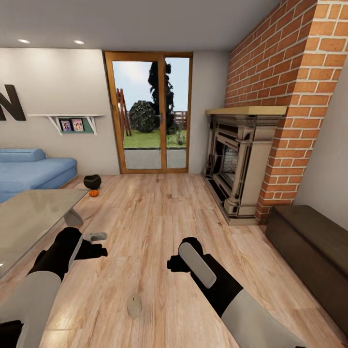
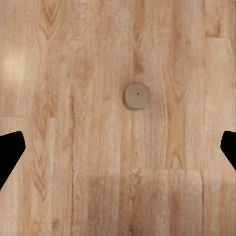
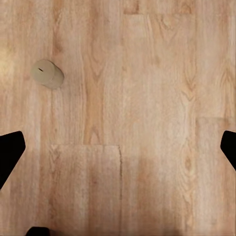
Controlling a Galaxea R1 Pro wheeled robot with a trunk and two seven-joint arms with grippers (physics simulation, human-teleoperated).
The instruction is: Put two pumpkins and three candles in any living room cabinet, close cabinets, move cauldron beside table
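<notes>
We stand in the living room with the glass-topped table (image 1: 34, 217) as our landmark. Beyond its far corner, toward the glass door (image 1: 149, 113), sit the black cauldron (image 1: 92, 181) and, just beside it on the table's side, one orange pumpkin (image 1: 94, 193). Nearer us, a pale candle (image 1: 134, 305) stands upright on the plank floor (image 1: 159, 227), off the table's near end, roughly between our two arms. Another pale grey object lies close by the table's edge next to the left gripper (image 1: 99, 251); we cannot tell what it is. A dark-brown cabinet (image 1: 309, 246) runs along the wall across the room from the table, past the brick fireplace (image 1: 237, 164); its front looks shut.

The left gripper hangs over the candle (image 2: 136, 95), fingers spread wide and holding nothing. The right gripper (image 1: 172, 265) is likewise spread and empty, with the candle (image 3: 47, 73) off to one side of it.

We judge the candle light, rigid and smooth-sided: a short cylinder that may tip or roll if nudged. The sensible hold is across its round wall, about halfway up, fingers coming straight down on either side. The pumpkin looks light and firm too, but its ribbed, rounded body could slip; grip it across its widest part.
</notes>
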